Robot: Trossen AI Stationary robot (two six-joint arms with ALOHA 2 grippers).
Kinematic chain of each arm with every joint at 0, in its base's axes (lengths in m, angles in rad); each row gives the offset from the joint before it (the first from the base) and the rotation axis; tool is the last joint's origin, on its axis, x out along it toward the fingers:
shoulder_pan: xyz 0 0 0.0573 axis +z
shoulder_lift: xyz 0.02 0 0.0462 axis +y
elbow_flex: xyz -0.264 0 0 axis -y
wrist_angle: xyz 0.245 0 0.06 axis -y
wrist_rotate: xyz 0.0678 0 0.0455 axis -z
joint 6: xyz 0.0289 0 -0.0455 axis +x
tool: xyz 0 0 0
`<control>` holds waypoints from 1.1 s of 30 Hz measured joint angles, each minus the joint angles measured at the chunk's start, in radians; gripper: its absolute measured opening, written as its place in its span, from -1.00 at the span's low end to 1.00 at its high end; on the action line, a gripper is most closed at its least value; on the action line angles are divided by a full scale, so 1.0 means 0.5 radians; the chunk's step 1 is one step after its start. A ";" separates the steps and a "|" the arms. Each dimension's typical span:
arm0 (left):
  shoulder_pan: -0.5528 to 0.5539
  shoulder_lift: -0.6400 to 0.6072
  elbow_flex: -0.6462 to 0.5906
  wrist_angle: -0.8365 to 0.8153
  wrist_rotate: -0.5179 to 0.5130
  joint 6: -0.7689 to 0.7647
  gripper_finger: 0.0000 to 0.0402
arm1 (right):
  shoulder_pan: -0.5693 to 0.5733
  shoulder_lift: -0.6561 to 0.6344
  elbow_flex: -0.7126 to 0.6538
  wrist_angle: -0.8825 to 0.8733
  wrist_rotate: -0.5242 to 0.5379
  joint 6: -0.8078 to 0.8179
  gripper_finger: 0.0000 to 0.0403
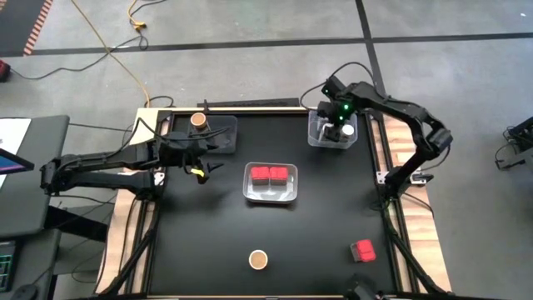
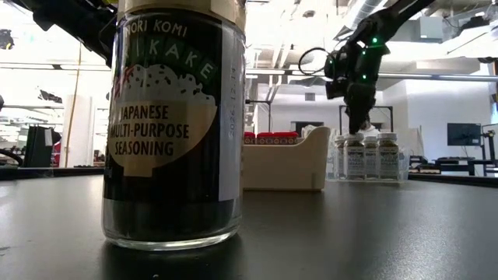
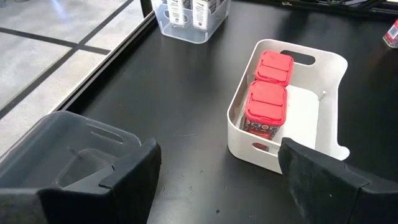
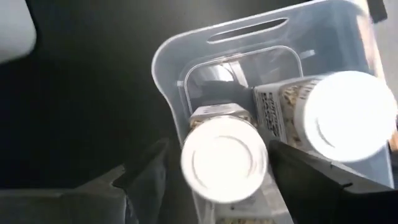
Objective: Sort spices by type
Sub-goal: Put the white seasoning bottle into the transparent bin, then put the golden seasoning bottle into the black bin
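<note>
Right wrist view: right gripper (image 4: pixel 214 171) spread wide astride 1 white-lidded jar (image 4: pixel 224 165), pads clear of it, inside clear tray (image 4: pixel 171 56) beside 2nd jar (image 4: pixel 345 115). Left gripper (image 3: pixel 217 171) parted, empty, near white tray (image 3: pixel 329 68) with 2 red containers (image 3: pixel 267 109).

Grey concrete floor (image 1: pixel 250 50) crossed by dark lines, yellow cable (image 1: pixel 117 46) trailing; bright ceiling lights (image 2: pixel 475 43) overhead.

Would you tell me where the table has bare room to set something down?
Bare stretches: between the white tray and the front brown-topped jar, and left of that jar. Crowded: the clear bin of white-lidded jars, with the right gripper over it.
</note>
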 joint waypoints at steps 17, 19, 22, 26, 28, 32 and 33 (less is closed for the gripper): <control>-0.001 0.000 0.000 -0.008 0.001 -0.106 0.55 | 0.171 -0.803 0.204 -0.242 0.125 0.847 0.49; -0.001 0.001 0.000 0.016 0.001 -0.111 0.55 | 0.229 -0.874 0.204 -0.295 0.126 1.013 0.49; -0.001 0.001 0.000 0.100 -0.009 -0.147 0.55 | 0.364 -0.945 0.204 -0.389 0.184 1.266 0.49; -0.001 0.002 0.029 0.149 -0.025 -0.158 0.55 | 0.656 -1.007 0.131 -0.457 0.439 1.518 0.49; -0.004 0.024 0.096 0.106 -0.046 -0.177 0.55 | 0.822 -1.059 0.020 -0.418 0.524 1.648 0.49; -0.155 0.178 0.302 -0.187 -0.186 -0.226 0.54 | 1.153 -1.192 -0.252 -0.215 0.558 1.920 0.49; -0.228 0.248 0.363 -0.237 -0.243 -0.235 0.53 | 1.234 -1.223 -0.315 -0.159 0.558 1.993 0.49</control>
